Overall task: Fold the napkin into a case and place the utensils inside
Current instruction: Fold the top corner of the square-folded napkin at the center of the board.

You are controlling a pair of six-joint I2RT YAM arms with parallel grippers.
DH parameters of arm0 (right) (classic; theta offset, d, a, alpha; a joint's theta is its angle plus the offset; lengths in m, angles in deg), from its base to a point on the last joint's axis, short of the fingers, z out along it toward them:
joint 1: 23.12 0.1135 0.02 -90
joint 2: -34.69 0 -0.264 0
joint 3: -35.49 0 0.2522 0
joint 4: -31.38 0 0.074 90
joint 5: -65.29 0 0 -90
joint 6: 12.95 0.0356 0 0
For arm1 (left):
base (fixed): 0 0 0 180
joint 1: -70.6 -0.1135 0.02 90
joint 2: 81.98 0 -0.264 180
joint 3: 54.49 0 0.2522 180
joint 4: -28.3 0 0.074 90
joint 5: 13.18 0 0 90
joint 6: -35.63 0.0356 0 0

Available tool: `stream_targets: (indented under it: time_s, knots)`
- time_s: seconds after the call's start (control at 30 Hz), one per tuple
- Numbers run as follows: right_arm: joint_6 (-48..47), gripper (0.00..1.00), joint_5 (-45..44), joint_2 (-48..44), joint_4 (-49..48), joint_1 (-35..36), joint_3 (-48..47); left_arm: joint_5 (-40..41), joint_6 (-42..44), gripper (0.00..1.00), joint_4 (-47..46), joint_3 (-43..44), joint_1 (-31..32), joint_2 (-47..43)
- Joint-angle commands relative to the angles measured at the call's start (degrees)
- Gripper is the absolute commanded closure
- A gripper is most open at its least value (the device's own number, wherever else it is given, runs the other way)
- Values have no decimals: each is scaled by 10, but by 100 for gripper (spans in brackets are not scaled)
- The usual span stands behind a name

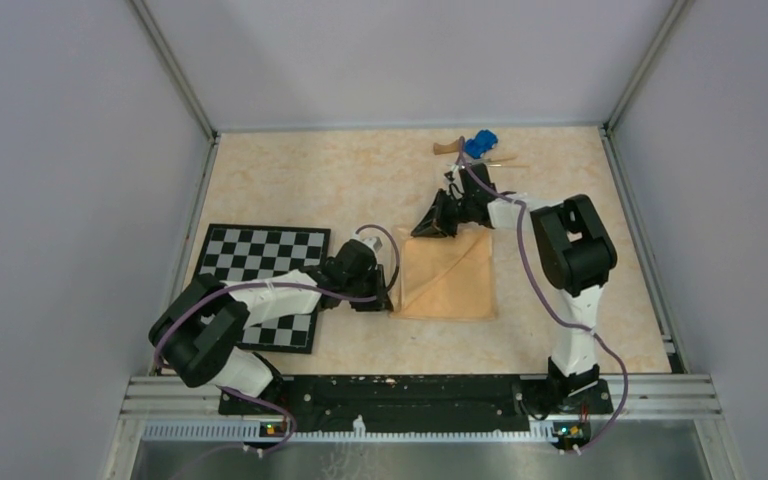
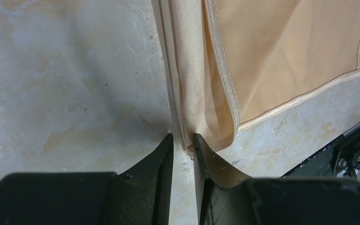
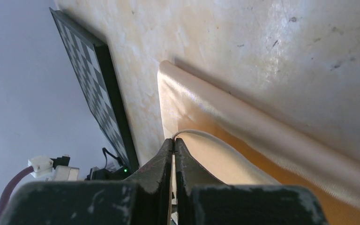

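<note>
Peach napkin (image 1: 455, 285), right hand (image 3: 174, 140) pinching far edge, left hand (image 2: 183, 137) narrowly spread astride corner

Pale lavender-grey wall panels (image 1: 60, 200) close in a tabletop (image 1: 310, 180) of mottled beige, stone-patterned laminate on three sides. Slim aluminium posts (image 1: 173, 70) rise from the far corners, leaning outward as seen from above. A silver metal rail (image 1: 660, 395) runs along the near edge. Soft, even light falls across the surface, showing faint shadows and a few dark scuffs.
</note>
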Motion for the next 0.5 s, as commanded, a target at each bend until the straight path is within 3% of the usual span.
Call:
stream_targets:
  time_s: [0.0, 0.47]
  knots:
    - [17, 100, 12, 16, -40, 9, -33, -10, -2, 73, 5, -15, 2, 6]
    - [35, 100, 20, 54, -58, 21, -70, -8, 1, 78, -1, -26, 3, 9]
